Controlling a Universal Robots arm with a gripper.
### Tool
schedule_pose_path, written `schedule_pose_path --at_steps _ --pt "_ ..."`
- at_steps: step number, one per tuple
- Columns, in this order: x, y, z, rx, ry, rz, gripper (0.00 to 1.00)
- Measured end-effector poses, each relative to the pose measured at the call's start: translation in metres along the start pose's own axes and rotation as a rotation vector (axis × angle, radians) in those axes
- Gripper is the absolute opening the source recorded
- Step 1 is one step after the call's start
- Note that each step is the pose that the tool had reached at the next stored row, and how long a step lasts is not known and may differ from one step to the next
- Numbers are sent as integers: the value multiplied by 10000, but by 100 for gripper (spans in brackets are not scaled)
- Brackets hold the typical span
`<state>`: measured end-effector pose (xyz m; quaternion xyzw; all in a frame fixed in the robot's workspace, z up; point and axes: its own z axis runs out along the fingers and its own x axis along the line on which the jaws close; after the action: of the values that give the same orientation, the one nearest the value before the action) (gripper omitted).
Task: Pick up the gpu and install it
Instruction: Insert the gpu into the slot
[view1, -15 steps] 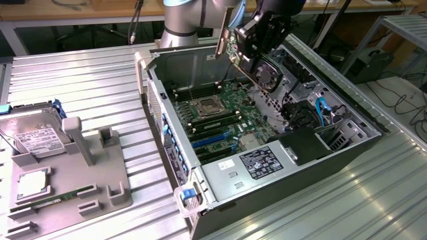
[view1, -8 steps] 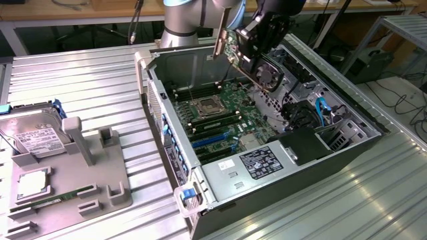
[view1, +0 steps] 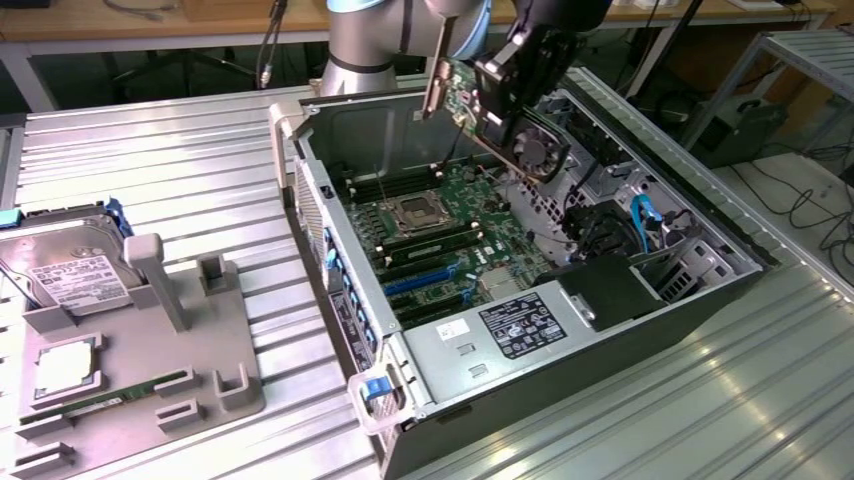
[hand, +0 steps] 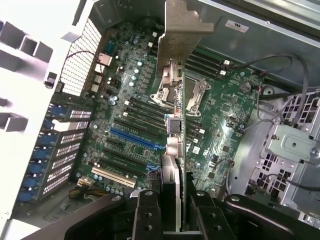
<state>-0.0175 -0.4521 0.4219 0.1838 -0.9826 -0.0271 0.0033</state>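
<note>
Pincer (view1: 514, 85) clamped on gpu (view1: 527, 145), held tilted over far end of open PC case (view1: 601, 370) above mobo (view1: 441, 230); prob. light, stiff, fragile, so grip board edges, not fan.

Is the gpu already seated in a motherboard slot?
No, the gpu hangs tilted above the open case, clamped in the gripper, clear of the motherboard.

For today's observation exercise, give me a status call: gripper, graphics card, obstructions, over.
Gripper shut on graphics card. Card held tilted above open computer case, not slotted. Nothing seen blocking motherboard below.
</note>
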Motion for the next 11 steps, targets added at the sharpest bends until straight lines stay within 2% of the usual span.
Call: schedule_pose_path --at_steps 11 --pt "1 -2 1 -14 38 -796 28"
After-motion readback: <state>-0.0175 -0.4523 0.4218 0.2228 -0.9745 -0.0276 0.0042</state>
